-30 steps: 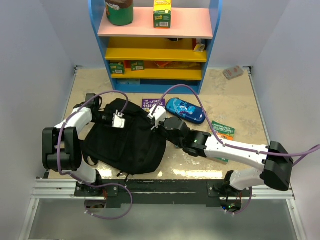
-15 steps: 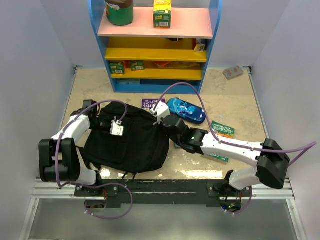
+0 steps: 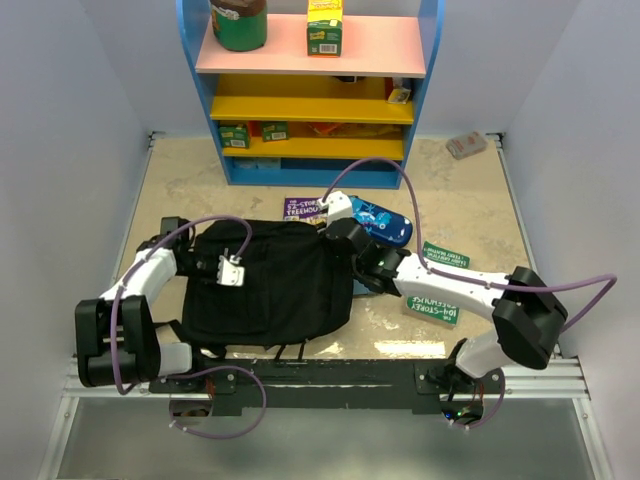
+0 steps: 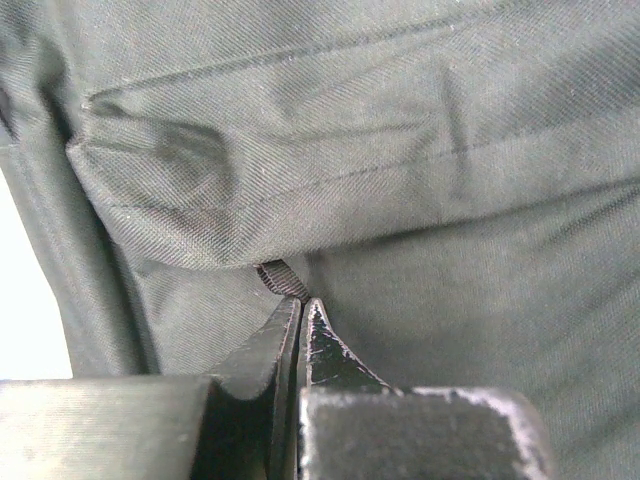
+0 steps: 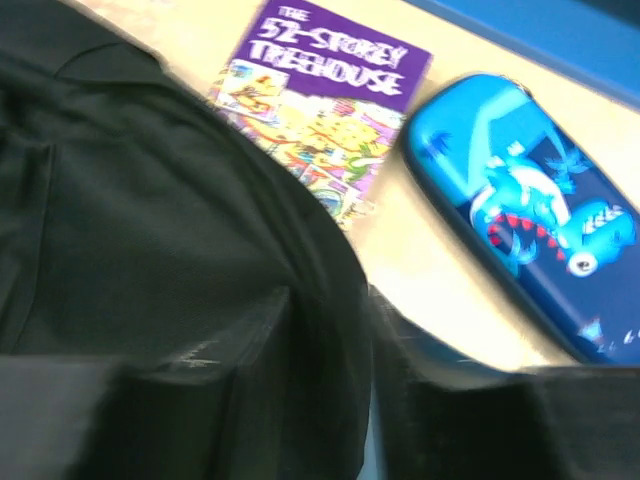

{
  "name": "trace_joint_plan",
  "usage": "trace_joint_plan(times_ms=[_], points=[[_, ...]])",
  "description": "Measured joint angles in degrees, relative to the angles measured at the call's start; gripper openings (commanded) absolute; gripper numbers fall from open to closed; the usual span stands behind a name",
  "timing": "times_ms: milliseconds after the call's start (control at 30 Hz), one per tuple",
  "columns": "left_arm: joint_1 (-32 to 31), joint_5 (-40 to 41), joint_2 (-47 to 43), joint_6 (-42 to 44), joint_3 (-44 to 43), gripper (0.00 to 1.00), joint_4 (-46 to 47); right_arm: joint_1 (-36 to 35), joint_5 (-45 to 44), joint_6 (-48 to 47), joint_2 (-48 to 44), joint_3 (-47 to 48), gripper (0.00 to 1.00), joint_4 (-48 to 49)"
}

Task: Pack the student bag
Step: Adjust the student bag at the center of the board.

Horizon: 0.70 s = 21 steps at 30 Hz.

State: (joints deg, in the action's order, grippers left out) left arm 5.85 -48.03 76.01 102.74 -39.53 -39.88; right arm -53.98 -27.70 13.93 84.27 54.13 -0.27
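Beige marbled table (image 3: 480,200) carries the black student bag (image 3: 265,285) at its near left. The left gripper (image 4: 300,310) is clenched on the bag's grey webbing tab (image 4: 283,280). The right gripper (image 5: 330,310) stands parted astride its edge, beside a purple book (image 5: 320,90) titled "The 52-Storey Treehouse".

Left claw (image 4: 302,306) pinched closed; right claw (image 5: 335,335) parted, arm outstretched.

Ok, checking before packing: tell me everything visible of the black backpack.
The black backpack is soft woven fabric with stitched seams and a pocket flap. It lies flat on the table by the arms' bases, straps poking from its near edge. The left gripper has its jaws shut on a grey tab under the flap; the right gripper, jaws apart, sits at its right edge.
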Motion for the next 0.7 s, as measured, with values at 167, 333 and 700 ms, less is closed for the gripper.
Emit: trace_joint_plan(times_ms=[167, 333, 700], points=[[0.28, -1.84, -3.58, -4.48, 4.0, 0.0, 5.14, 0.7, -1.73, 2.49, 0.13, 2.91, 0.67, -2.36], [0.02, -4.59, -7.8, -14.21, 9.25, 0.0, 15.65, -1.14, 0.13, 2.99, -0.46, 8.74, 0.67, -1.84], [-0.42, -6.97, -6.16, -25.16, 10.43, 0.0, 26.08, -5.01, 13.11, 7.06, 11.85, 12.09, 0.63, 6.54]])
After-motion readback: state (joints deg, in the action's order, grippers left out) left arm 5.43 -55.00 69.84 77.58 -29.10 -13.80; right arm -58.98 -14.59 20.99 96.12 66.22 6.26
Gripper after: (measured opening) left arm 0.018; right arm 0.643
